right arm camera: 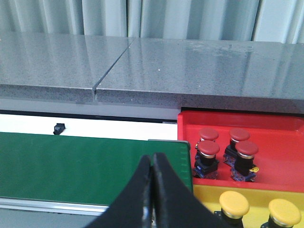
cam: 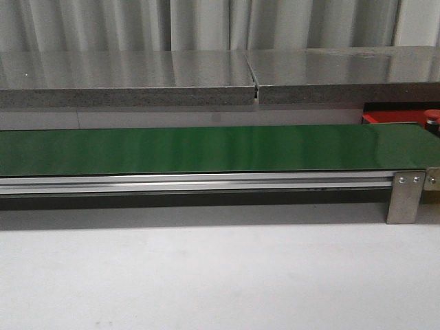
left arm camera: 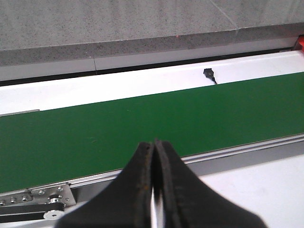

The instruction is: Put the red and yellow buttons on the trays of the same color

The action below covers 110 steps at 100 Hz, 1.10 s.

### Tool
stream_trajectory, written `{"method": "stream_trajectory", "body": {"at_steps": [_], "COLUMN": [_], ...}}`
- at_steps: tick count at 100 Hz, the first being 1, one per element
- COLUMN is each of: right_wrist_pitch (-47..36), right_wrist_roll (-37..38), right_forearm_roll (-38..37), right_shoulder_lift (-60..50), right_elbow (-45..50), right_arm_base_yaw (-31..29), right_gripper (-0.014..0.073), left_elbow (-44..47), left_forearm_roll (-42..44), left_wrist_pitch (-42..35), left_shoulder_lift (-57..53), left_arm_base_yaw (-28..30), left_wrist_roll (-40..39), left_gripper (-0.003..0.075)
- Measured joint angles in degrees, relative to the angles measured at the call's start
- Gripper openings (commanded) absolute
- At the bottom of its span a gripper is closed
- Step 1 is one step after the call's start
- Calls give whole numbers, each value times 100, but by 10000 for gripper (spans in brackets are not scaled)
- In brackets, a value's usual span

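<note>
In the right wrist view a red tray [right arm camera: 280, 171] holds several red buttons [right arm camera: 208, 149] on dark bases. Beside it, a yellow tray [right arm camera: 209, 195] holds two yellow buttons [right arm camera: 234, 203]. My right gripper [right arm camera: 153, 157] is shut and empty, hovering over the green belt's [right arm camera: 85, 166] end next to the trays. My left gripper [left arm camera: 154, 145] is also shut with nothing in it, above the near edge of the green belt [left arm camera: 190, 118]. The front view shows only a sliver of the red tray [cam: 385, 117] and one red button [cam: 432, 115] at the far right; neither gripper appears there.
A long green conveyor belt [cam: 206, 148] on an aluminium frame [cam: 404, 196] crosses the table. A grey stone ledge [cam: 137, 79] runs behind it, with curtains above. A small black connector [left arm camera: 209, 73] lies on the white strip behind the belt.
</note>
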Motion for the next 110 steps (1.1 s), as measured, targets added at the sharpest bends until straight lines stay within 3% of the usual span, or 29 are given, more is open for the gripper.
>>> {"method": "stream_trajectory", "body": {"at_steps": [32,73,110], "right_wrist_pitch": [-319,-777,447], "right_wrist_roll": [0,44,87], "right_forearm_roll": [150,185,6], "right_shoulder_lift": [-562,-1225,-2296], "right_elbow": [898,1616,1630], "right_arm_base_yaw": [-25,-599,-874], "right_gripper": [-67,-67,-67], "left_elbow": [0,0,0], "left_forearm_roll": [0,0,0], "left_wrist_pitch": [0,0,0], "left_shoulder_lift": [0,0,0], "left_arm_base_yaw": [0,0,0], "left_wrist_roll": [0,0,0], "left_gripper": [-19,-19,-19]}}
